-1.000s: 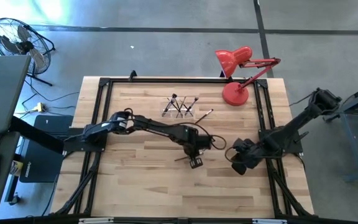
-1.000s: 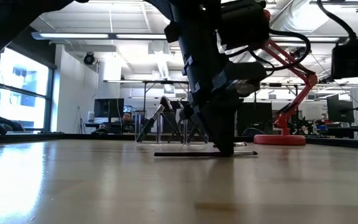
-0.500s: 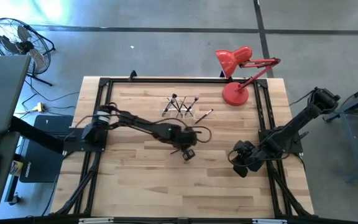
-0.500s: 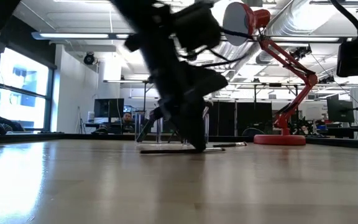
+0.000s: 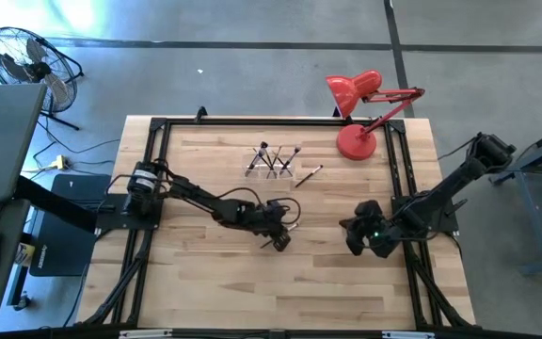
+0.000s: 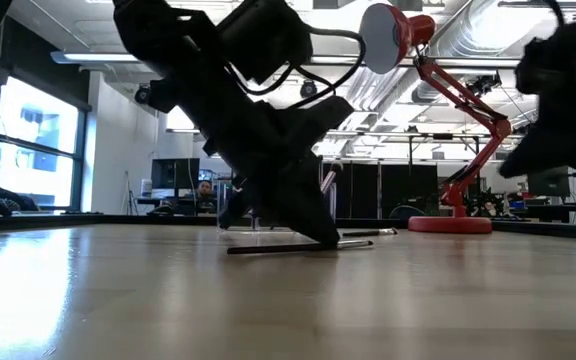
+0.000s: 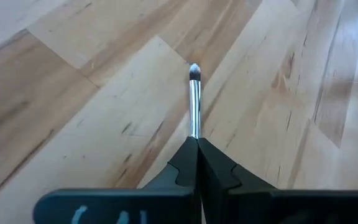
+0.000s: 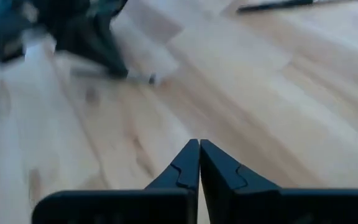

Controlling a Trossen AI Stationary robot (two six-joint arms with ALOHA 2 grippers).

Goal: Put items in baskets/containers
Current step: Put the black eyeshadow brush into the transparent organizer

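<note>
Makeup brush [image 7: 194,99] sits pinched in the left gripper [image 5: 280,241], fingers [image 7: 219,171] clamped tight on its handle w/ the silvery ferrule and dark tip sticking out ahead over the wood. In the low view that brush [image 6: 298,246] lies nearly flat along the table [image 5: 205,273], gripper [image 6: 318,232] pressed down onto it at a slant. Landmark = red desk lamp [image 5: 358,104] at the table's far right corner. Held brush is well apart from the lamp, toward the near side and nearer table centre. Clear holder [image 5: 271,165] stands just left of the lamp base, several brushes [image 5: 278,156] leaning crossed inside it, bristles up. One loose brush [image 5: 310,175] lies on the table btwn holder and lamp base, closer to the holder. Right gripper [image 5: 358,235] is on the move well to the near side of the lamp, right of table centre; its fingers [image 8: 222,177] are pressed together on nothing. Right wrist view looks across at the left gripper [image 8: 86,40] w/ brush tip [image 8: 145,78] poking out, blurred.
</note>
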